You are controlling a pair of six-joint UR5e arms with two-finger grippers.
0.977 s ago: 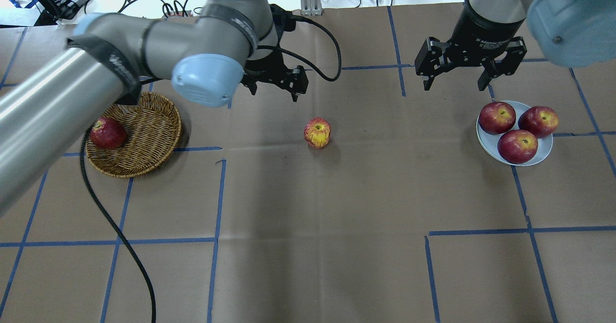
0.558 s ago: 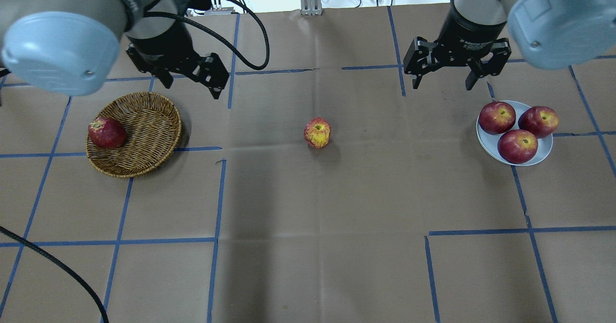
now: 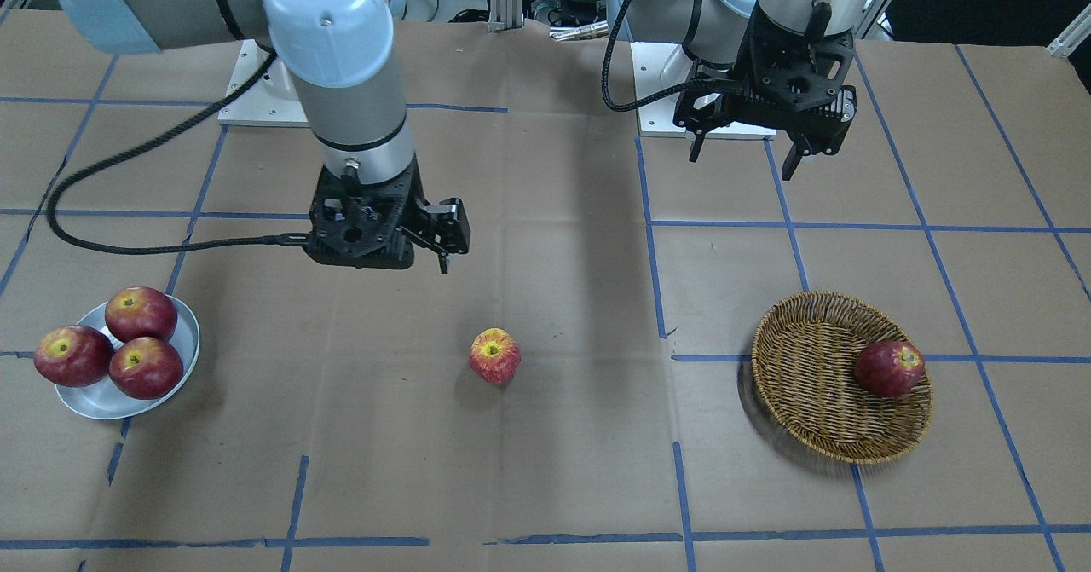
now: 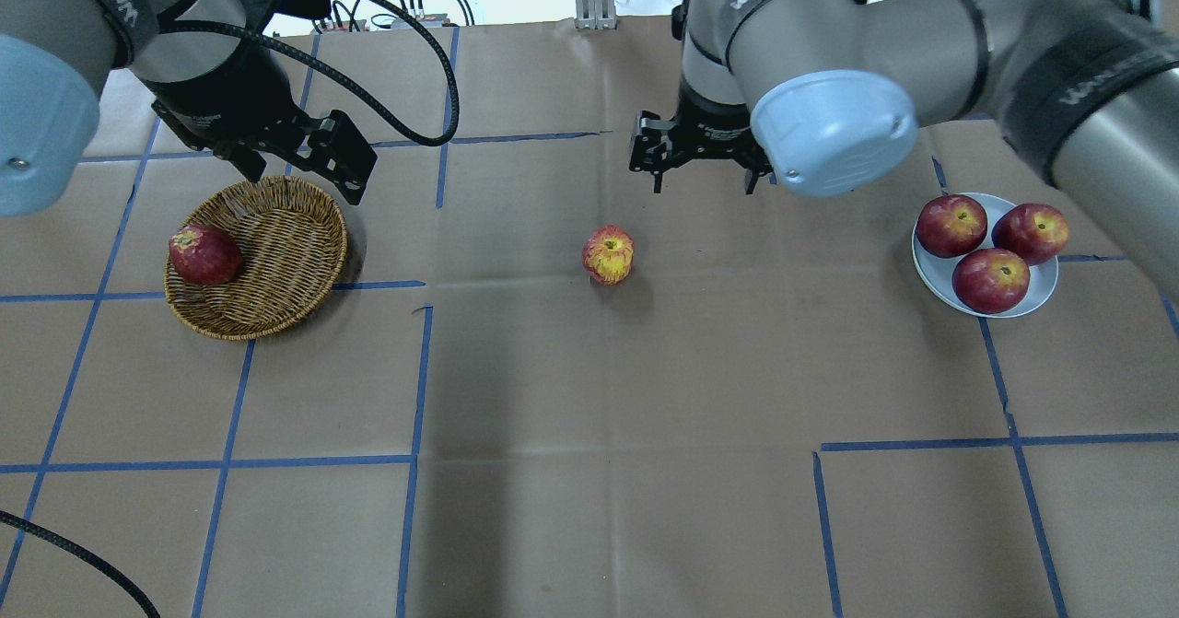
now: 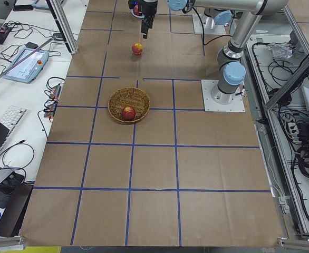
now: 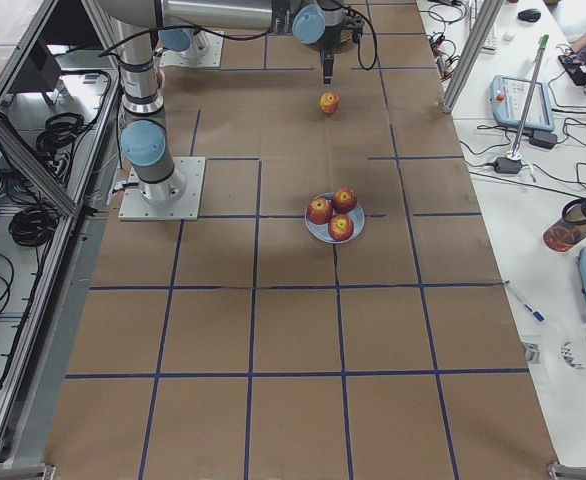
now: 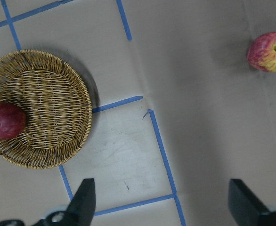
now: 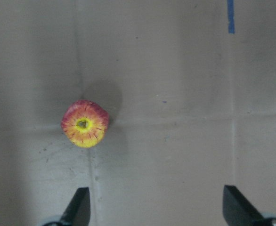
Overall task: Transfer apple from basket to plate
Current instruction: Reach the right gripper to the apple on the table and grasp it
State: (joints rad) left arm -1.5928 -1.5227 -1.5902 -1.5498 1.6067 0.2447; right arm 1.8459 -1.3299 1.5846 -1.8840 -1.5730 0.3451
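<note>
The streaky pinkish-red apple (image 4: 608, 254) with a yellow stem hollow stands alone on the brown paper mid-table; it also shows in the front view (image 3: 494, 355) and both wrist views (image 7: 269, 51) (image 8: 85, 123). The wicker basket (image 4: 285, 250) at the left holds one dark red apple (image 4: 204, 254). The pale plate (image 4: 932, 275) at the right carries three dark red apples. My left gripper (image 4: 304, 176) is open and empty above the basket's far rim. My right gripper (image 4: 703, 180) is open and empty, just beyond and to the right of the streaky apple.
Blue tape lines grid the paper. A black cable (image 4: 405, 56) loops from the left wrist, and another (image 4: 83, 558) trails at the near left. The right arm's elbow (image 4: 834, 130) hangs over the table between the streaky apple and the plate.
My right gripper has swung left from beside the plate to behind the streaky apple. My left gripper has moved left from mid-table to the basket's far rim. No apple has moved.
</note>
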